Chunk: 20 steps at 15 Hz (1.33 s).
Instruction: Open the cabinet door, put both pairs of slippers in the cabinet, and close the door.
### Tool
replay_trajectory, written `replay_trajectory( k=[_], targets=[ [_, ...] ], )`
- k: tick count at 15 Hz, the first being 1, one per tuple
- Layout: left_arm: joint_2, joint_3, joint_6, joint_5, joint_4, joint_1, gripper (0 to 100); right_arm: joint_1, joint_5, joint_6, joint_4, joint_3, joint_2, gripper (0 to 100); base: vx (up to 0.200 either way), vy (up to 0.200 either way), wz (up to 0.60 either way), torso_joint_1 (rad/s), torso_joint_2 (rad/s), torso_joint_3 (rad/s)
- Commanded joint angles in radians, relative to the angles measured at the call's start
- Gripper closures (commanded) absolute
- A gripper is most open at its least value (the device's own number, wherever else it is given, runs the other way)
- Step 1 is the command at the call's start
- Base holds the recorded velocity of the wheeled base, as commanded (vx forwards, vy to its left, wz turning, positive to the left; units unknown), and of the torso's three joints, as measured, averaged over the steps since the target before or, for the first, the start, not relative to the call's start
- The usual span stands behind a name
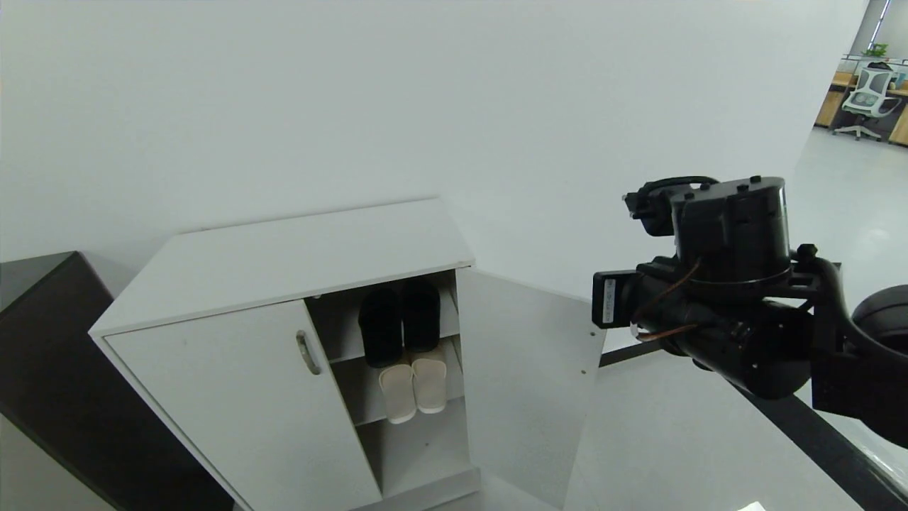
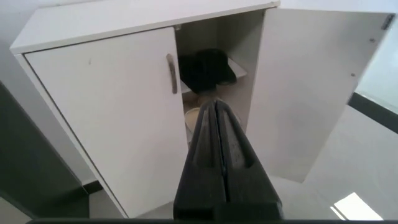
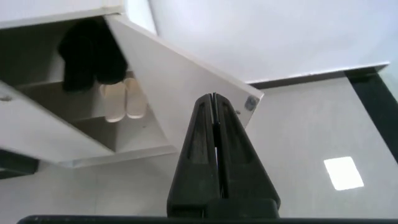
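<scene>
Both pairs are already inside. The pair of black slippers sits on the upper shelf of the low white two-door cabinet. The pair of cream slippers lies on the shelf just below, heels toward the opening. By my reading, only the closing is left.

The thing to handle is the open right-hand door — a flat white board panel swung wide from the cabinet's right side, its inner face showing in the head view. It should be stiff and smooth and should swing lightly on its hinges, so a steady push ought to serve better than a grasp. The best contact is probably the outer face near the free edge, far from the hinges, where the least force turns it. The slick surface could let a fingertip slide, so the push should meet it squarely. I cannot see a handle on this door. The closed left-hand door, with its curved metal handle, needs no touch.

The left gripper has its fingers clenched together on nothing and hangs in front of the opening, apart from it. The right gripper is likewise clenched and empty, near the open door's free edge — whether it touches, I cannot tell.
</scene>
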<state>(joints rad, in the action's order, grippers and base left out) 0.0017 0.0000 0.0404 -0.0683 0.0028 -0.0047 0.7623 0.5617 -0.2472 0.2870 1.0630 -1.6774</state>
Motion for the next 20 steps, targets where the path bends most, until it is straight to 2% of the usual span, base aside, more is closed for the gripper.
replay_trajectory(
  k=[1,3,6,10,13,20],
  targets=[
    [0.001,0.0,-0.001,0.001,0.0,0.0,100,-0.043,-0.003,0.0,-0.002,0.046,-0.045,100,-0.2,0.0,0.0,-0.007,-0.01,0.002],
    [0.001,0.0,-0.001,-0.001,0.0,0.0,100,-0.078,-0.008,0.0,0.004,0.075,-0.084,100,-0.1,0.0,0.0,-0.006,0.0,0.001],
    [0.001,0.0,-0.001,0.001,0.0,0.0,100,-0.161,-0.111,-0.02,0.004,0.135,-0.145,100,0.0,0.0,0.0,0.0,0.0,0.0],
    [0.001,0.0,-0.001,0.001,0.0,0.0,100,-0.206,-0.125,-0.035,0.02,0.186,-0.228,100,0.0,0.0,0.0,0.0,0.0,0.0],
    [0.001,0.0,-0.001,0.001,0.0,0.0,100,-0.242,-0.154,-0.027,0.15,0.21,-0.315,100,0.0,0.0,0.0,0.0,0.0,0.0],
    [0.001,0.0,-0.002,0.001,0.0,0.0,100,-0.311,-0.174,-0.032,0.155,0.345,-0.479,100,0.0,0.0,0.0,0.0,0.0,0.0]
  ],
)
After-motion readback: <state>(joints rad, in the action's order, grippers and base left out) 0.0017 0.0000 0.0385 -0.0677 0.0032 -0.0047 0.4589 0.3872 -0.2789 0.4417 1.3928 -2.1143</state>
